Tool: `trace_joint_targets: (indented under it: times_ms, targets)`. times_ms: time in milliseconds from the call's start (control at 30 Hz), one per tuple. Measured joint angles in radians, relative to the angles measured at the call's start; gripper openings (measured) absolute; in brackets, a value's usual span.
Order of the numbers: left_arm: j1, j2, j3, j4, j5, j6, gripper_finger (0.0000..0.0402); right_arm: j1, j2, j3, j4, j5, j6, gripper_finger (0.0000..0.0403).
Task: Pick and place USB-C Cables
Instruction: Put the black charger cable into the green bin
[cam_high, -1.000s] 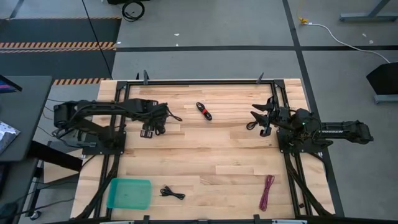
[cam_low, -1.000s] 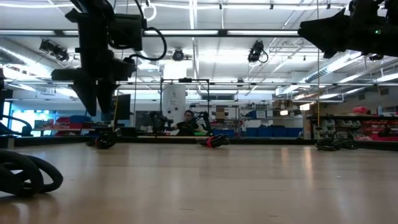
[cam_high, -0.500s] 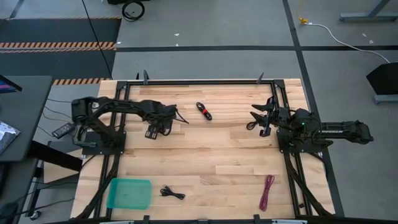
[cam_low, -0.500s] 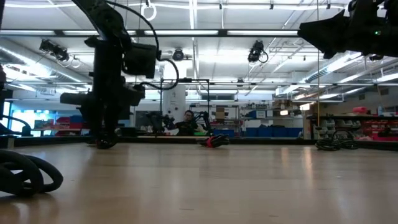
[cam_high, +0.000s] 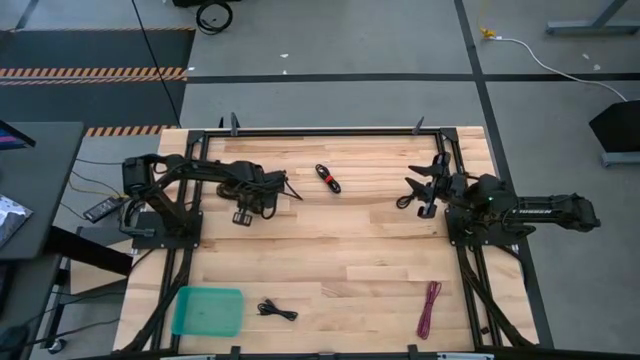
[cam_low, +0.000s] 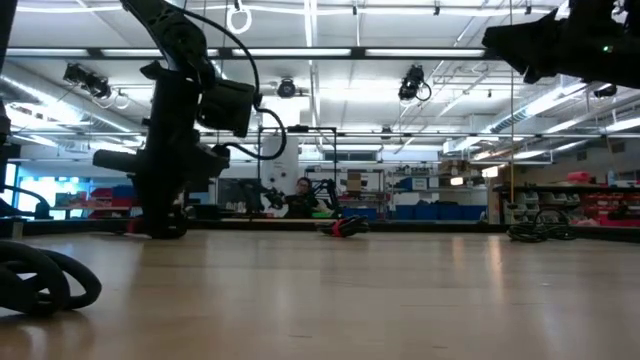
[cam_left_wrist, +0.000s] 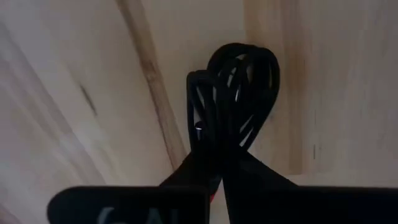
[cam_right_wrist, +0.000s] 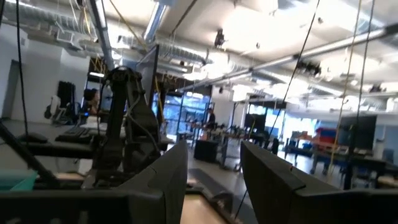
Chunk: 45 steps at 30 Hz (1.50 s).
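A small black coiled USB-C cable (cam_left_wrist: 235, 87) lies on the wooden table at the far left, and my left gripper (cam_high: 243, 213) stands over it, shut on it. In the low view this gripper (cam_low: 160, 228) reaches down to the tabletop. A black-and-red cable (cam_high: 328, 178) lies at the far middle. Another black cable (cam_high: 277, 310) and a magenta cable (cam_high: 430, 307) lie near the front edge. The teal tray (cam_high: 208, 310) sits at the front left. At the right, above the table, my right gripper (cam_high: 420, 196) hangs open and holds nothing. My left gripper pinches one end of the black coil's loops (cam_left_wrist: 214, 140) between its two fingers, which come from above and point down. The rest of the coil fans out beyond the fingertips against the wood. It is not lifted.
A black metal frame (cam_high: 330, 131) runs along the table's far edge and down both sides. In the low view a big black looped cord (cam_low: 40, 280) lies close at the left. Bare wood spans the table's middle. A person (cam_low: 303, 196) sits far behind the table.
My left gripper has come down from well above the table to the tabletop, and has shut on the black coil. My right arm has kept still.
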Motion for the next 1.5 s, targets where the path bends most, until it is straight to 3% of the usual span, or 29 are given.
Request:
trace_joint_targets:
  times_ms: [267,533,667,733,1100,1333,1500]
  targets:
    - [-0.007,0.0,0.176,-0.157,-0.05,-0.096,0.0019,0.0,0.0,0.0,0.06,0.003,-0.047,0.0155]
    - [-0.057,0.0,0.495,-0.489,-0.076,-0.498,0.0019,0.0,0.0,0.0,0.066,0.034,-0.067,0.0155]
    - [-0.129,0.0,0.641,-0.679,-0.067,-0.688,0.0019,0.0,0.0,0.0,0.066,0.034,-0.067,0.0155]
    - [-0.18,-0.007,0.693,-0.692,-0.052,-0.777,0.0019,0.0,0.0,0.0,0.067,0.036,-0.067,0.0155]
    - [-0.513,-0.061,0.731,-0.689,-0.001,-1.15,0.0019,0.0,0.0,0.0,0.112,0.033,-0.058,0.0155]
    - [-0.749,-0.036,0.731,-0.687,0.006,-1.438,0.0019,0.0,0.0,0.0,0.111,0.033,0.025,0.0155]
    - [-0.92,0.001,0.73,-0.686,0.018,-1.564,0.0019,0.0,0.0,0.0,0.111,0.032,0.127,0.0155]
